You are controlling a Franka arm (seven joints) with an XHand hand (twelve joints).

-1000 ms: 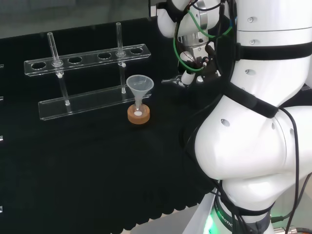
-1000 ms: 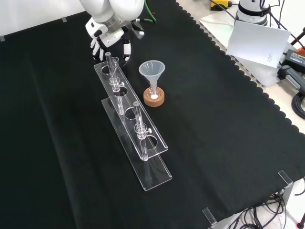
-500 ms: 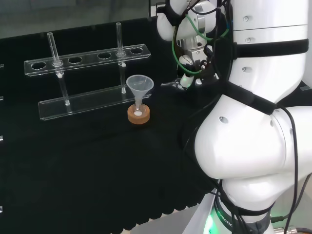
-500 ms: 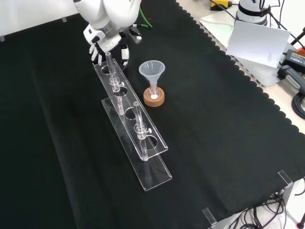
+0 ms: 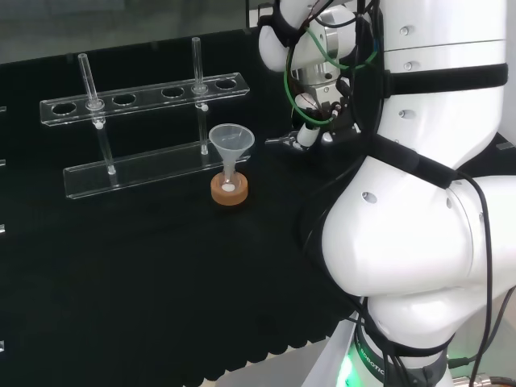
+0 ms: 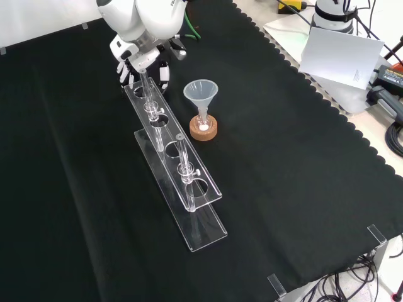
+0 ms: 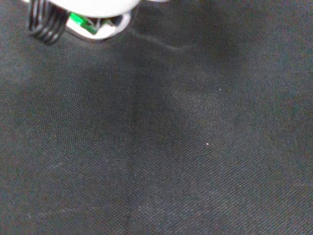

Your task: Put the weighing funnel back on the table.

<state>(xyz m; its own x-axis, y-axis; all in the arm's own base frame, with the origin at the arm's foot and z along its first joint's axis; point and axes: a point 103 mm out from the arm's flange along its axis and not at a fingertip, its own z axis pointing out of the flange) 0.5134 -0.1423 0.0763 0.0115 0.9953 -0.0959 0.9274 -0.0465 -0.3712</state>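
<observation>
In the head view the hand hovers over the cloth to the right of the big funnel. A small clear piece, the weighing funnel, sticks out leftward from its curled fingers. In the front view the hand hangs behind the far end of the test-tube rack, fingers pointing down at the cloth; the clear piece is hard to make out there. The wrist view has bare black cloth close below and a blurred white part of the hand.
The big funnel stands in a small flask on a cork ring beside the rack. Two clear support posts stand upright in the rack. White arm links take up the head view's right.
The hand has come down a little towards the cloth, and the clear piece went with it. Funnel and rack stayed put.
</observation>
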